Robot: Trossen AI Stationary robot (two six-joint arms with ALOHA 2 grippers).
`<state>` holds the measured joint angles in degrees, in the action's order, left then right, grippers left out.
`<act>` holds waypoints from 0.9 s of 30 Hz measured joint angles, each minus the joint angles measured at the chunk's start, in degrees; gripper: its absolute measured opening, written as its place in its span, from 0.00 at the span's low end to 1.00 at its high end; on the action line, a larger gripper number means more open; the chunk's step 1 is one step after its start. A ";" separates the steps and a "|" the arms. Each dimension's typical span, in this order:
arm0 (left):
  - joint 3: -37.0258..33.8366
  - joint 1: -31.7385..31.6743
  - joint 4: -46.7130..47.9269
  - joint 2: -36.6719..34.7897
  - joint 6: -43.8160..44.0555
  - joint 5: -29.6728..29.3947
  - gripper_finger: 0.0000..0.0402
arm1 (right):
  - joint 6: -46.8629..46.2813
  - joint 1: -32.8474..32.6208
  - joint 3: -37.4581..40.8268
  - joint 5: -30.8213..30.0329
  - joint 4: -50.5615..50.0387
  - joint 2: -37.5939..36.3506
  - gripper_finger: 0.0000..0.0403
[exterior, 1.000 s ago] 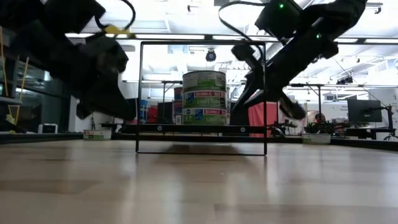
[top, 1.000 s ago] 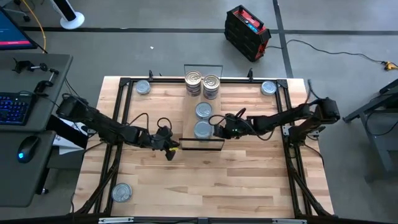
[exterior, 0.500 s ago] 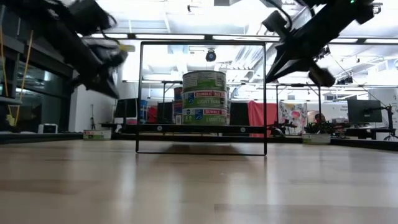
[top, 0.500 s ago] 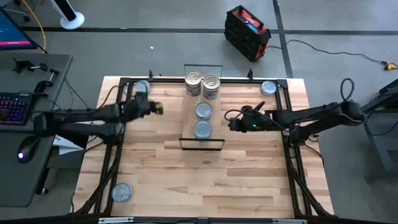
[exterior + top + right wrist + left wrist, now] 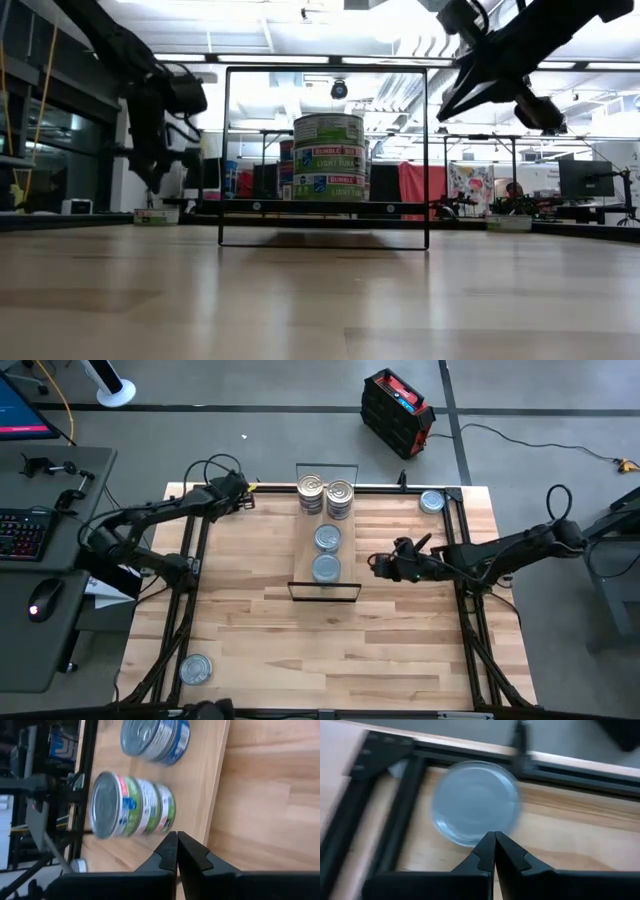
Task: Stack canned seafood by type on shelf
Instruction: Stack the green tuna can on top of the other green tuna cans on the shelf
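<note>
While both dark arms hang above the wooden tabletop (image 5: 330, 650), the scene reads as follows.

Left gripper (image 5: 243, 491): fingers pressed together and holding nothing, over the table's far left corner; its wrist view shows the tips (image 5: 494, 851) meeting just above a flat round tin with a pale blue-grey top (image 5: 475, 802) that lies beside the black corner frame.

Right gripper (image 5: 376, 565): jaws closed and empty, just right of the shelf, raised off the table in the low view (image 5: 478, 75).

Shelf: the long light-wood plank with thin black wire end frames (image 5: 345, 550) runs from the table's far edge toward its middle.

Tins on shelf: two stacks with shiny ring-pull lids (image 5: 326, 496) stand at the far end; two stacks of blue-grey-topped tins (image 5: 327, 552) stand nearer.

Loose tins: one at the far right corner (image 5: 432, 502), one at the near left corner (image 5: 195, 669).
</note>
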<state>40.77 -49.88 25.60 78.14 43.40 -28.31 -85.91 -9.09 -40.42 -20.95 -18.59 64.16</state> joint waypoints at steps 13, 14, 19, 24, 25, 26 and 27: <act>0.00 -1.12 -3.54 8.11 0.43 -7.33 0.00 | -0.39 -14.13 0.00 -5.78 4.50 -1.66 0.00; 0.00 -1.12 -3.54 8.97 0.19 -7.40 0.00 | -1.55 -15.17 0.00 -6.73 4.20 -1.64 0.00; 0.07 -0.01 -3.15 11.98 0.30 -10.56 0.00 | -5.82 -19.66 0.00 -11.71 3.34 -1.57 0.00; 0.20 1.58 -0.44 12.46 4.76 -9.60 0.00 | -7.23 -23.34 0.00 -13.64 3.39 -1.57 0.00; 0.22 2.20 0.13 12.35 5.51 -8.49 0.00 | -7.25 -23.99 0.00 -13.64 3.39 -1.57 0.00; 0.26 3.29 0.90 12.32 6.23 -7.50 0.00 | -7.25 -24.81 0.00 -13.69 3.41 -1.57 0.00; 0.26 4.57 1.92 12.32 6.76 -6.50 0.00 | -7.25 -25.60 0.00 -13.79 3.41 -1.57 0.00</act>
<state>41.04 -45.31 27.52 90.45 50.15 -34.81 -93.17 -34.69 -40.42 -34.74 -15.18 62.59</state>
